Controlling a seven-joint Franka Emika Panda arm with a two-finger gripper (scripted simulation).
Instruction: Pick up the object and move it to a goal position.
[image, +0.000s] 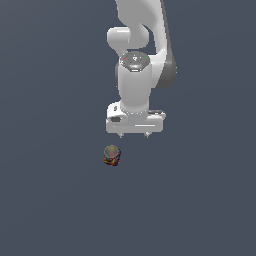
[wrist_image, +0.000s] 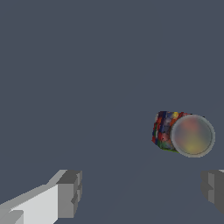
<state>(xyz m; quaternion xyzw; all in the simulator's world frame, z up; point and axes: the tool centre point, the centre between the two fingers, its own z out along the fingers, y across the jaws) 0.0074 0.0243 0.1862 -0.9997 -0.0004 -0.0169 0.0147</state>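
1. Exterior view first: the arm (image: 137, 75) is seen hanging over a flat grey floor (image: 50, 200). The gripper (image: 133, 135) is pointed down, and two small finger tips are seen poking out under it.

2. The can (image: 112, 155) is seen on the floor, just below the gripper in this view and a little toward the exterior view's left. It is very small next to the gripper. It is not touched by anything. How high the gripper is above the floor cannot be told from this view.

3. Wrist view next: the can (wrist_image: 183, 133) is shown with its round grey top and a dark side with red, yellow and blue spots. It looks tipped here, but that may only be the camera's slant.

4. Two fingers (wrist_image: 68, 192) are seen wide apart, with nothing held between them. The can is not between them. It is off to one side, nearer one finger than the other.

5. The picking up is judged not yet begun. The gripper has to be lined up over the can before it is brought down.

6. Things could go wrong from here. If the gripper is lowered where it is, the can could be hit by a finger and knocked over or pushed away. Because the can is so small and round, it could be pinched off-centre and could slip out or roll off.
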